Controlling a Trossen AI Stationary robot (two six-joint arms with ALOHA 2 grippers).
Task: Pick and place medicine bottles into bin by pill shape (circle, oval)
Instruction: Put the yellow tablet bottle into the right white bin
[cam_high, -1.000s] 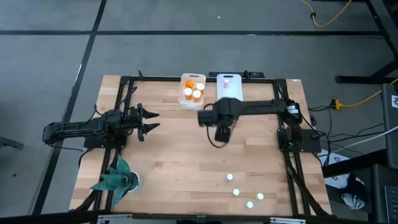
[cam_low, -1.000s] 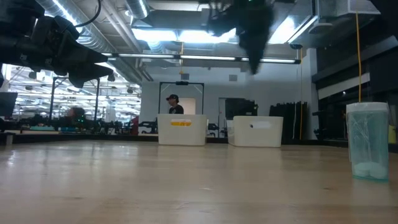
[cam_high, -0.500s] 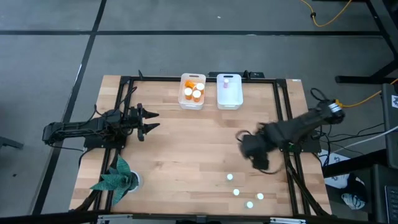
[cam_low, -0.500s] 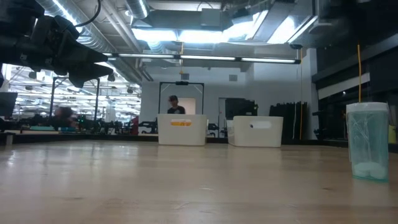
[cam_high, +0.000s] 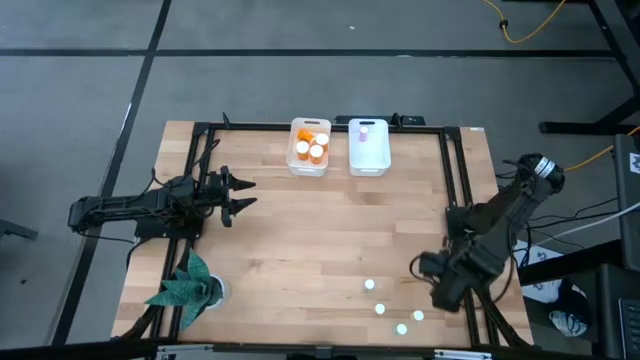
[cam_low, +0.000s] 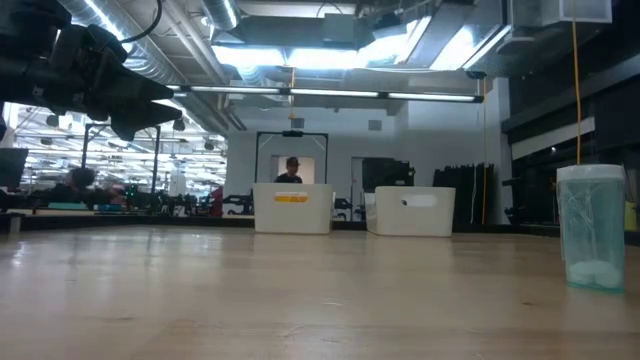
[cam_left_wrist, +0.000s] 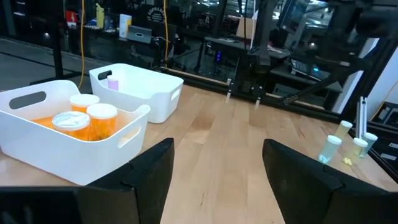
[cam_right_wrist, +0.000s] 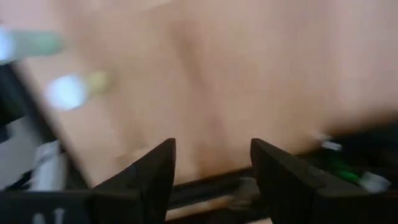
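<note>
Several small medicine bottles with white caps (cam_high: 380, 309) stand upright on the table near its front right; one (cam_low: 592, 228) shows large in the low view. Three orange bottles (cam_high: 312, 146) stand in the left white bin (cam_high: 294, 160). One small bottle (cam_high: 366, 127) stands in the right white bin (cam_high: 368, 160). My right gripper (cam_high: 441, 290) hangs open, pointing down, just right of the small bottles, with nothing between its fingers (cam_right_wrist: 155, 177). My left gripper (cam_high: 243, 195) waits open at the table's left, level and empty (cam_left_wrist: 217, 162).
A teal leafy object (cam_high: 185, 287) sits at the near left corner. Black frame rails (cam_high: 465, 180) run along the table's left, right and far sides. Bare wood (cam_high: 310, 240) lies between the bins and the small bottles. A person (cam_low: 292, 168) stands in the room behind the bins.
My right gripper has swung from just in front of the bins toward the table's near right, sinking slightly and turning about, and now hangs beside the small bottles. Its fingers stay apart. The bottles and bins have kept still.
</note>
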